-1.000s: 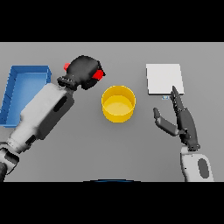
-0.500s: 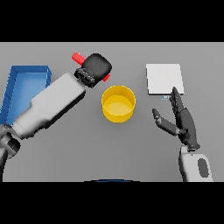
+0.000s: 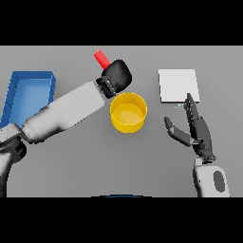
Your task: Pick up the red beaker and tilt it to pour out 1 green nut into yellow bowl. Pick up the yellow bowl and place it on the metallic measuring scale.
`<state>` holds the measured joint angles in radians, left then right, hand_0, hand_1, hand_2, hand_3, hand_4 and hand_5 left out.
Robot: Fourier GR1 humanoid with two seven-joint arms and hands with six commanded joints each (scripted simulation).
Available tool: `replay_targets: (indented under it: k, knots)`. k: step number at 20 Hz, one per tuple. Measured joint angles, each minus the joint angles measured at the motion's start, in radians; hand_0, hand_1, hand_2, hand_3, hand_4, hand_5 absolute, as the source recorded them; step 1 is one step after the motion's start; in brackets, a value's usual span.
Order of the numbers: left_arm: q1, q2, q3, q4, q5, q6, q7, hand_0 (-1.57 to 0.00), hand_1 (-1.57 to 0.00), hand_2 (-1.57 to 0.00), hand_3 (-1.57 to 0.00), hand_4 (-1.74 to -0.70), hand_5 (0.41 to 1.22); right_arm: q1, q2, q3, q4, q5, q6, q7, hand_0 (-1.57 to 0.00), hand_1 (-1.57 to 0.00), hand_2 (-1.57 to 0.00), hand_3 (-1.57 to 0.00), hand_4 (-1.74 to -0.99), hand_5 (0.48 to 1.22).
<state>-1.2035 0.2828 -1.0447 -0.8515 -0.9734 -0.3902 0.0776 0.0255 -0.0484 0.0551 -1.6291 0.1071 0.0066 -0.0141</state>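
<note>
My left hand (image 3: 118, 75) is shut on the red beaker (image 3: 100, 59), which sticks out tilted up and to the left beyond the hand. The hand hovers just behind the yellow bowl (image 3: 128, 112), which stands at the table's middle. I cannot see any green nut. The metallic measuring scale (image 3: 178, 86) lies flat at the back right. My right hand (image 3: 197, 129) is open, fingers straight, in front of the scale and to the right of the bowl, touching nothing.
A blue tray (image 3: 28, 92) sits at the left edge of the table, partly behind my left forearm.
My left hand has carried the red beaker rightward and toward the bowl, and the beaker now points up-left behind the hand. The right hand has not moved.
</note>
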Motion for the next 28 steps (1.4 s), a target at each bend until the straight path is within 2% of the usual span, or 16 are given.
replay_targets:
  k: [2, 3, 6, 7, 8, 11, 14, 16, 18, 20, 21, 23, 24, 25, 27, 28]
  knots:
    - [-0.022, -0.011, -0.047, 0.017, -0.027, -0.013, 0.013, -1.57, -1.57, -1.57, -1.55, -1.74, 1.221, 0.009, -0.012, -0.007, 0.002, -0.01, 0.014, -0.011, 0.0, 0.0, 0.0, 0.0, -1.283, 0.602]
    - [-0.04, -0.014, -0.076, 0.022, -0.038, -0.024, -0.01, -1.57, -1.57, -1.57, -1.55, -1.74, 1.221, 0.012, -0.013, -0.007, 0.0, -0.003, 0.008, -0.027, 0.0, 0.0, 0.0, 0.0, -1.285, 0.605]
    - [-0.079, -0.025, -0.142, 0.049, -0.062, -0.037, -0.049, -1.57, -1.57, -1.57, -1.56, -1.74, 1.221, 0.01, -0.009, 0.002, -0.011, 0.009, -0.001, -0.008, 0.0, 0.0, 0.0, 0.0, -1.289, 0.604]
    - [-0.087, -0.043, -0.156, 0.054, -0.066, -0.05, -0.039, -1.57, -1.57, -1.57, -1.56, -1.74, 1.221, 0.009, 0.002, 0.007, -0.005, 0.015, -0.008, -0.002, 0.0, 0.0, 0.0, 0.0, -1.28, 0.601]
    - [-0.091, -0.057, -0.164, 0.064, -0.065, -0.059, -0.026, -1.57, -1.57, -1.57, -1.56, -1.74, 1.221, 0.02, -0.004, 0.002, -0.008, 0.013, -0.008, -0.011, 0.0, 0.0, 0.0, 0.0, -1.283, 0.601]
    - [-0.123, -0.058, -0.206, 0.083, -0.071, -0.076, -0.055, -1.57, -1.57, -1.57, -1.57, -1.74, 1.221, 0.014, -0.011, 0.005, 0.007, 0.029, -0.009, -0.023, 0.0, 0.0, 0.0, 0.0, -1.274, 0.592]
    - [-0.141, -0.055, -0.251, 0.099, -0.082, -0.071, -0.065, -1.57, -1.57, -1.57, -1.57, -1.74, 1.221, 0.011, -0.016, -0.002, 0.01, 0.02, -0.004, -0.039, 0.0, 0.0, 0.0, 0.0, -1.258, 0.587]
    - [-0.165, -0.062, -0.26, 0.103, -0.082, -0.066, -0.05, -1.57, -1.57, -1.57, -1.57, -1.74, 1.221, -0.008, -0.016, -0.006, 0.029, 0.031, -0.016, -0.011, 0.0, 0.0, 0.0, 0.0, -1.238, 0.584]
    - [-0.184, -0.064, -0.269, 0.108, -0.077, -0.056, -0.054, -1.57, -1.57, -1.57, -1.57, -1.74, 1.221, 0.003, -0.012, -0.002, 0.019, 0.032, -0.017, -0.023, 0.0, 0.0, 0.0, 0.0, -1.233, 0.585]
    - [-0.223, -0.052, -0.263, 0.122, -0.066, -0.052, -0.05, -1.57, -1.57, -1.57, -1.57, -1.74, 1.159, 0.001, -0.017, -0.003, 0.007, 0.024, -0.01, -0.028, 0.0, 0.0, 0.0, 0.0, -1.222, 0.59]
    - [-0.252, -0.044, -0.246, 0.132, -0.051, -0.032, -0.049, -1.57, -1.57, -1.57, -1.57, -1.74, 1.171, -0.007, -0.011, -0.004, 0.017, 0.024, -0.014, -0.02, 0.0, 0.0, 0.0, 0.0, -1.219, 0.595]
    - [-0.304, -0.017, -0.222, 0.153, -0.03, -0.003, -0.048, -1.57, -1.27, -1.25, -1.57, -1.64, 1.189, -0.001, -0.007, 0.004, 0.014, 0.027, -0.01, -0.046, 0.0, 0.0, 0.0, 0.0, -1.222, 0.609]
    - [-0.318, 0.0, -0.212, 0.151, -0.024, 0.031, -0.05, -1.57, -1.33, -1.32, -1.36, -1.66, 1.196, -0.005, -0.011, 0.002, 0.012, 0.016, 0.001, -0.045, 0.0, 0.0, 0.0, 0.0, -1.224, 0.615]
    - [-0.362, 0.019, -0.191, 0.171, -0.017, 0.038, -0.033, -1.57, -1.38, -1.37, -1.21, -1.68, 1.201, -0.004, -0.01, -0.001, 0.011, 0.007, 0.004, -0.039, 0.0, 0.0, 0.0, 0.0, -1.231, 0.62]
    - [-0.415, 0.045, -0.166, 0.215, 0.004, 0.087, -0.055, -1.57, -1.45, -1.44, -1.34, -1.6, 1.208, -0.003, -0.013, 0.001, 0.009, 0.006, 0.009, -0.046, 0.0, 0.0, 0.0, 0.0, -1.246, 0.631]
    - [-0.447, 0.063, -0.142, 0.239, 0.023, 0.074, -0.043, -1.57, -1.47, -1.47, -1.39, -1.57, 1.211, 0.001, -0.011, -0.001, 0.016, 0.003, 0.011, -0.047, 0.0, 0.0, 0.0, 0.0, -1.256, 0.635]
